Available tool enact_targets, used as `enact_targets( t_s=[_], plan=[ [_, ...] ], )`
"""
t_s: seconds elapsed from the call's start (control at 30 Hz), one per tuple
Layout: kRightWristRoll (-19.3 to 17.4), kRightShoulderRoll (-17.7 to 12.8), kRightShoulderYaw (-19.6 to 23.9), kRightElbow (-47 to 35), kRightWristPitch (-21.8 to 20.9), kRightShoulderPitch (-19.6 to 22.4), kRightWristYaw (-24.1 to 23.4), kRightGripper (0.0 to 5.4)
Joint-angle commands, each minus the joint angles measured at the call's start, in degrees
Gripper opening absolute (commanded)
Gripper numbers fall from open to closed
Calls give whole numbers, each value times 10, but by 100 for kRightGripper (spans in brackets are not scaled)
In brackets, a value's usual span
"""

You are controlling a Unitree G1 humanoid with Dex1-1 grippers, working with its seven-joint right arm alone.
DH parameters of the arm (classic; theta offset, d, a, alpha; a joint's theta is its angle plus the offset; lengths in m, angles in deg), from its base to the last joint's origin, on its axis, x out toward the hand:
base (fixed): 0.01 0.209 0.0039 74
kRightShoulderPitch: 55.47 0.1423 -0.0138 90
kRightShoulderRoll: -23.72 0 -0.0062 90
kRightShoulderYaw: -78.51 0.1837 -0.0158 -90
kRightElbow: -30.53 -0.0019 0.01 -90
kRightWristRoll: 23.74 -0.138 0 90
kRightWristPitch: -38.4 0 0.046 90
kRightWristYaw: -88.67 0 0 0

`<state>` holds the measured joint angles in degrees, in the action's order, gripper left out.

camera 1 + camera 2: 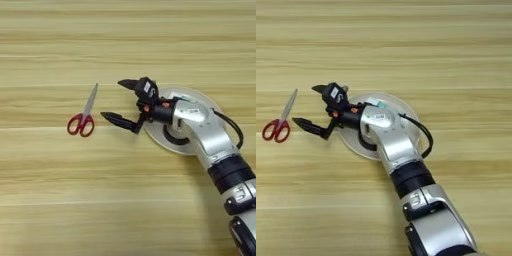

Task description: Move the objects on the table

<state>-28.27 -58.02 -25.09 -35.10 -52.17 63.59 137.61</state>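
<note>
Arm: silver forearm [401, 150] enters from the near right corner, runs up and left across the table, wrist section lying over the plate.
Cable: black cable [423, 135] loops off the right side of the forearm, over the plate's right part.
Claw: right gripper [120, 100] points left, just past the plate's left rim; two black fingers spread wide apart, nothing between them. Far finger [129, 83] is angled up-left, near finger [116, 120] stretches further left and low over the wood. Cannot tell if the near tip touches the table.
Plate: round beige plate [200, 96] sits right of centre, mostly covered by the wrist and forearm; only its far rim, left edge and a strip of the near-left rim show.
On plate: a bit of white and teal [376, 101] shows at the far rim behind the wrist, too hidden to name; a dark ring-like shape [175, 137] lies under the arm on the plate's near part, too covered to say what it is.
Scissors: red-handled metal scissors [85, 114] lie flat on the bare wood left of the gripper, apart from it, blades closed, pointing far and slightly right, handles toward the near side.
Table: light-brown wood-grain table [100, 200] with horizontal streaks fills both views.
</note>
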Motion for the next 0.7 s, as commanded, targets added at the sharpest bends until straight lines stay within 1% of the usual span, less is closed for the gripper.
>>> enact_targets(
  t_s=[0.03,0.13,0.4,0.53,0.7],
  plan=[
    [14,16,-4,3,-13,63,-22,537],
    [25,25,-9,25,-12,74,-25,537],
    [41,46,-12,70,-21,96,-35,537],
    [48,58,-13,89,-21,106,-43,537],
    [64,73,-18,117,-33,120,-60,537]
  ],
)
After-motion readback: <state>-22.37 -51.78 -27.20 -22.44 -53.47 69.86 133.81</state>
